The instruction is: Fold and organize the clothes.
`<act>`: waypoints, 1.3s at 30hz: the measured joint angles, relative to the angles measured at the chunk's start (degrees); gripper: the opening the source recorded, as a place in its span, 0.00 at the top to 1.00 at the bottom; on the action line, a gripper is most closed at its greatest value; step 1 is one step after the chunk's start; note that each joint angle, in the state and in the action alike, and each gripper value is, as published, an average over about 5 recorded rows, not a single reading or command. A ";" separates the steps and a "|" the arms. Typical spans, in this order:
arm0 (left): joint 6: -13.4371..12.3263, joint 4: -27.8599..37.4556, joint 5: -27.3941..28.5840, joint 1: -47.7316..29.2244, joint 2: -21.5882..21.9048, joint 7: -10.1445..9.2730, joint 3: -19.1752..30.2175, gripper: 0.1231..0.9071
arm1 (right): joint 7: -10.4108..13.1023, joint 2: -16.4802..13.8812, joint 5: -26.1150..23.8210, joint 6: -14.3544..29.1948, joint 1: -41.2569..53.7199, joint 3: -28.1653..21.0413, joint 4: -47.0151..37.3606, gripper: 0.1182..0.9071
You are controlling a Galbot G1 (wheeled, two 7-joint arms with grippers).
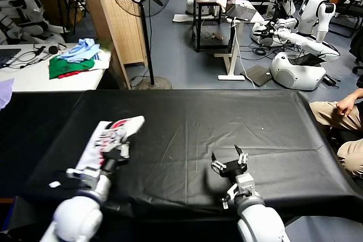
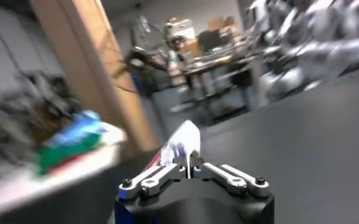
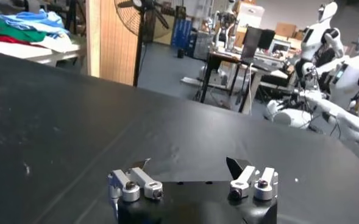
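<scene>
The white T-shirt [image 1: 113, 134] with its black-and-red print up is held folded into a narrow strip above the left of the black table [image 1: 227, 128]. My left gripper [image 1: 116, 152] is shut on the strip's near end; in the left wrist view the white cloth [image 2: 183, 141] rises from between the closed jaws [image 2: 189, 163]. Near the front edge at the right, my right gripper [image 1: 228, 158] stands open with nothing in it, and the right wrist view shows its fingers [image 3: 189, 163] spread wide above bare black cloth.
A white side table [image 1: 45, 72] at the back left carries piled blue, green and red garments [image 1: 76, 59]. Behind stand a wooden pillar [image 1: 108, 21], a floor fan [image 1: 142, 4] and parked robots [image 1: 300, 32]. A seated person [image 1: 343, 120] is beside the table's right edge.
</scene>
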 joint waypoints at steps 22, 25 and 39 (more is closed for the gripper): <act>-13.43 -1.81 -3.90 -0.81 -4.75 7.82 3.50 0.14 | 2.58 3.30 28.78 -5.00 13.14 -9.28 -10.03 0.14; -13.66 -2.27 -3.79 0.51 -4.72 7.64 2.28 0.14 | 3.34 5.23 30.45 -5.72 16.18 -11.47 -14.19 0.14; -14.06 -3.34 -3.94 3.60 -4.87 6.74 -0.42 0.14 | 3.05 8.09 26.98 -4.70 21.24 -15.57 -22.18 0.70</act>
